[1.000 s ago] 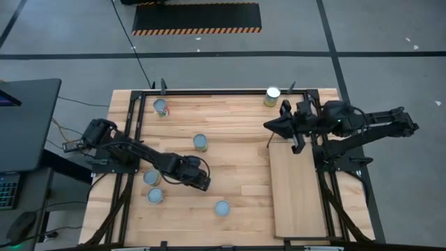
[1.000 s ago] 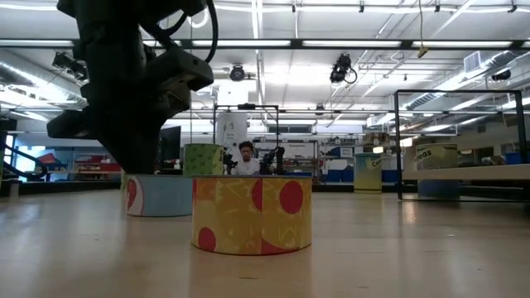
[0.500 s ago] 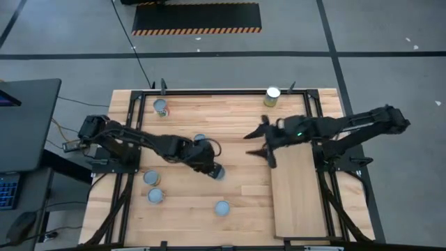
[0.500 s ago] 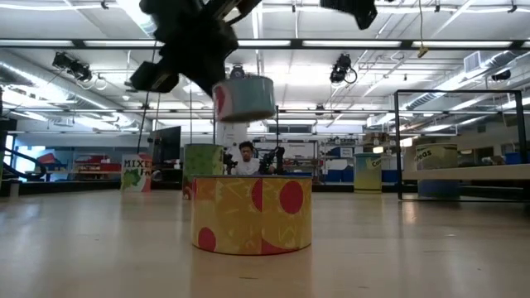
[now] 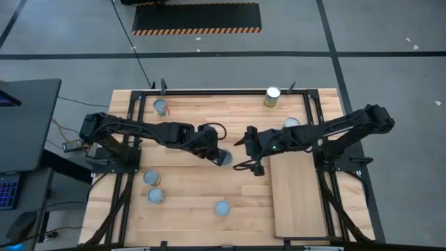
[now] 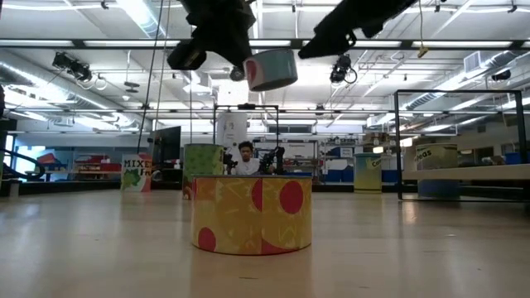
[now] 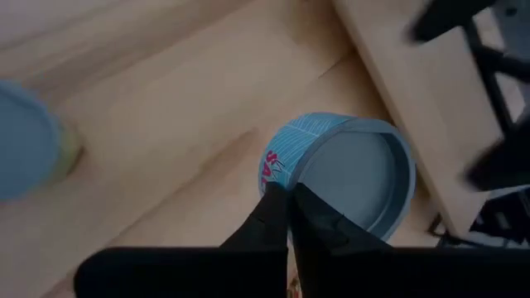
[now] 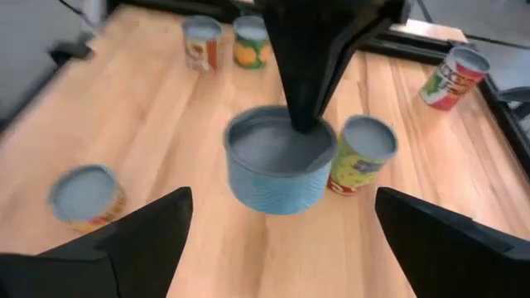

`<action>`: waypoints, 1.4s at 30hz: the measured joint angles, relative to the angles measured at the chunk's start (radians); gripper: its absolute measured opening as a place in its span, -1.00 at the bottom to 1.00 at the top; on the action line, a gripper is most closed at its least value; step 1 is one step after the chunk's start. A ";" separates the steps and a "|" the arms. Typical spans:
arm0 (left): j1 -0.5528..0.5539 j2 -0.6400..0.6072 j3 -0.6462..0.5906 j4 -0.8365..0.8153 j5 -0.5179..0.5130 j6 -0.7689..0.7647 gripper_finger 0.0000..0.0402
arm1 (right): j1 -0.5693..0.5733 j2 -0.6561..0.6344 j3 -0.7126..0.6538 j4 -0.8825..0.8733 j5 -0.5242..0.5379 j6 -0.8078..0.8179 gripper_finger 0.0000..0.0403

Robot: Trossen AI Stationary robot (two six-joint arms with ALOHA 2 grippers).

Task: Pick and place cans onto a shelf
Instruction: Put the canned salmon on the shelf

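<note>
- Seven cans show from above; the left gripper (image 5: 217,155) clamps a blue can (image 5: 221,157) by its rim, mid-table; the right gripper (image 5: 248,148) gapes wide just beside it, between can and shelf (image 5: 296,202); one can (image 5: 290,123) sits by the shelf's far end, whether on it I cannot tell; most work remains, it seems.
- Low view: the blue can (image 6: 271,69) hangs tilted above a yellow can (image 6: 252,213); a workshop hall lies behind.
- Left wrist: fingers (image 7: 281,217) pinch the can's wall (image 7: 348,170).
- Right wrist: plank tabletop (image 8: 166,149), more cans at its far edge.
</note>
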 joint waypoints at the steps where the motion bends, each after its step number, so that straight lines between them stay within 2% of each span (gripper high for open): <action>1: 0.000 0.000 0.000 0.002 -0.017 0.000 -0.97 | 0.000 0.012 0.000 0.006 0.006 -0.002 0.93; 7: 0.000 0.007 0.000 0.027 -0.089 0.022 -0.97 | -0.010 0.084 0.000 0.092 0.015 0.007 0.94; 14: -0.001 0.030 -0.002 0.077 -0.090 0.026 -0.97 | -0.011 0.150 0.000 0.167 0.070 0.010 0.88; 20: -0.002 0.039 -0.002 0.113 -0.085 0.025 -0.97 | -0.011 0.146 0.000 0.184 0.081 0.085 0.75; 27: -0.001 0.039 -0.001 0.121 -0.068 0.025 -0.97 | -0.011 0.150 0.000 0.171 0.085 0.054 0.58; 36: -0.001 0.039 -0.002 0.130 -0.059 0.026 -0.96 | -0.010 0.150 0.000 0.165 0.092 0.061 0.55; 39: -0.001 0.039 -0.002 0.132 -0.056 0.035 -0.87 | -0.010 0.149 0.000 0.165 0.089 0.108 0.54; 42: -0.001 0.035 -0.002 0.135 -0.047 0.048 -0.67 | -0.011 0.149 0.000 0.165 0.059 0.170 0.53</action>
